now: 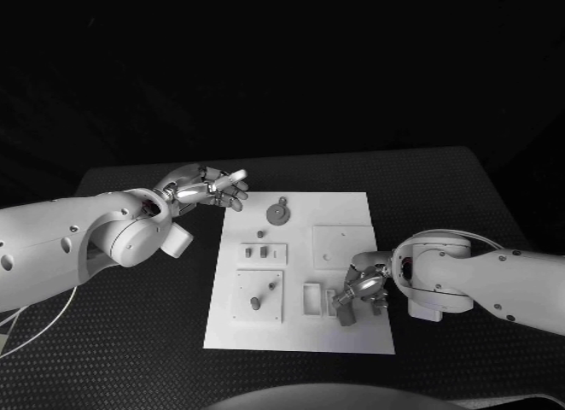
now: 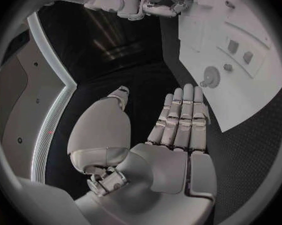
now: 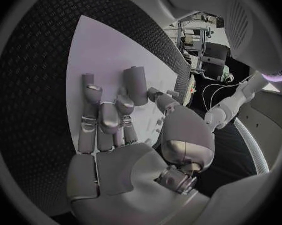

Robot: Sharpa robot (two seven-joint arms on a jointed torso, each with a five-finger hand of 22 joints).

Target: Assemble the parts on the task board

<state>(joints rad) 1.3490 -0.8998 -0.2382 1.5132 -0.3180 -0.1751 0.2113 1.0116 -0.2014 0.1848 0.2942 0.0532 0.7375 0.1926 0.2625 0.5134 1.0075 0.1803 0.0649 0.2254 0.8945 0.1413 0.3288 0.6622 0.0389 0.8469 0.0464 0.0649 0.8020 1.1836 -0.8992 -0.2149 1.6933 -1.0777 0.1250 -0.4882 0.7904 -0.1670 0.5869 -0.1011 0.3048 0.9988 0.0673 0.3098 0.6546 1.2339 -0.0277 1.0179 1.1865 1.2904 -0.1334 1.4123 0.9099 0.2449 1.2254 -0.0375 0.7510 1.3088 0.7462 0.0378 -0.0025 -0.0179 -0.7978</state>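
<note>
Two hands are at work, and they stand very differently. Our right hand [image 1: 360, 292] is down over the near right part of the task board [image 1: 357, 205], its fingers bent toward a small grey part [image 1: 346, 317] lying by the board's near edge. We cannot tell whether they have closed on it or merely rest beside it; in the right wrist view the fingers [image 3: 102, 119] lie partly curled over the white surface, with a grey block [image 3: 136, 85] just beyond their tips. Our left hand [image 1: 206, 189] hangs off the board's far left corner, palm open, fingers straight and close side by side, thumb out, holding nothing.

We judge the step in hand to be picking up that near part — the assembly looks barely begun. The next move calls for a firm pinch on the piece, a clean lift, then alignment over a matching recess before pressing down.

Counting what we can: one board, one round disc [image 1: 277, 212] with a small stem near the far end, two small blocks on the plate [image 1: 265, 252] left of centre, two pegs [image 1: 256, 301] on the larger near-left plate, and two grey parts by the right hand. Smaller pieces are too faint to count.
</note>
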